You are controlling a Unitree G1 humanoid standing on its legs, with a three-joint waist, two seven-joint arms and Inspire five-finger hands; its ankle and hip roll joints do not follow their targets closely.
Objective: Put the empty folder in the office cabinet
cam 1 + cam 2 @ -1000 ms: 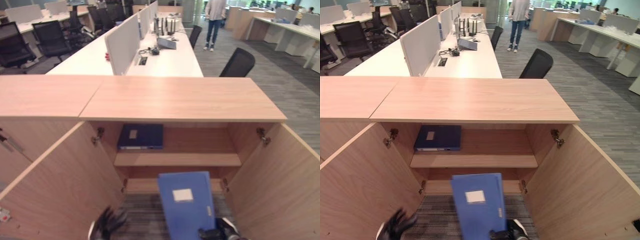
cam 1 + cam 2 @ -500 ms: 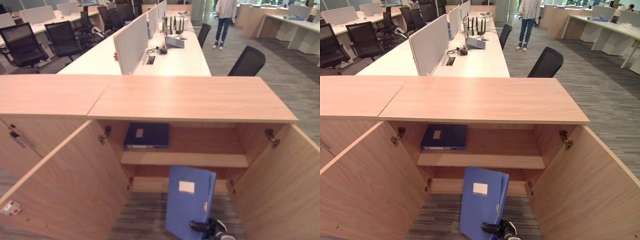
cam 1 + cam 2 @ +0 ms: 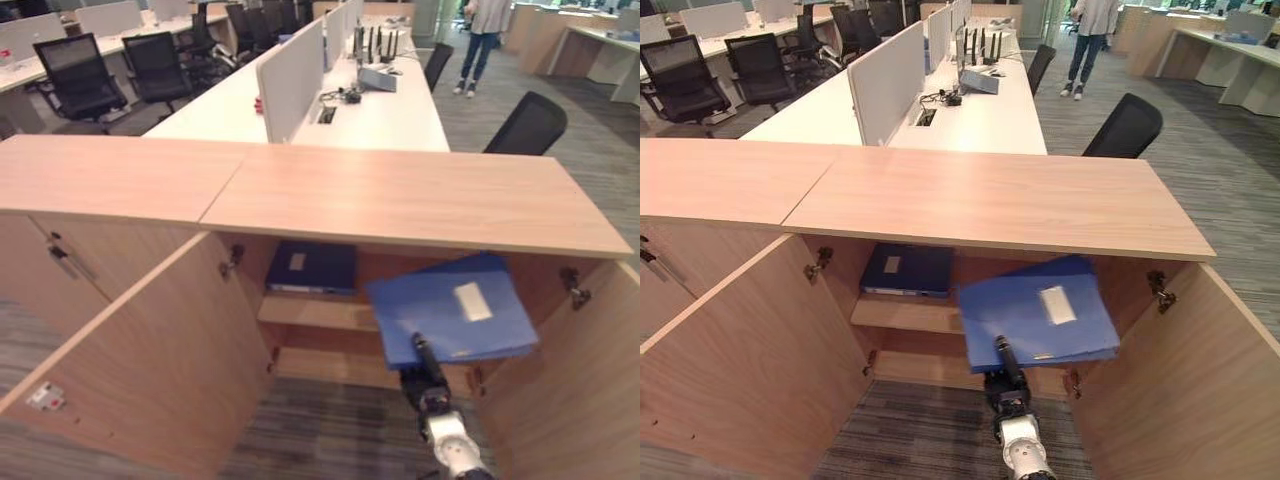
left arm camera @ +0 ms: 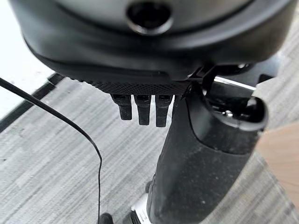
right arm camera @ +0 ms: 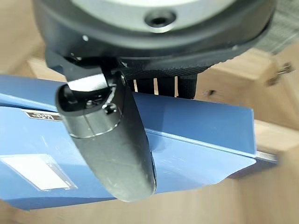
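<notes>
Since a second ago I've swung the blue folder [image 3: 1040, 310] from upright near the floor to nearly flat before the open office cabinet [image 3: 1000, 200], level with its upper shelf [image 3: 902, 313]. My left hand [image 4: 142, 109] hangs over carpet, fingers spread, empty. A dark binder [image 3: 905, 270] lies on that shelf. My right hand [image 5: 112, 144] pinches the folder, thumb on top.

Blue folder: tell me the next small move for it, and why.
Probably push the blue folder forward onto the upper shelf. The right hand pinches its near edge, and it lies nearly flat at the open cabinet mouth, beside the dark folder already on that shelf.
</notes>
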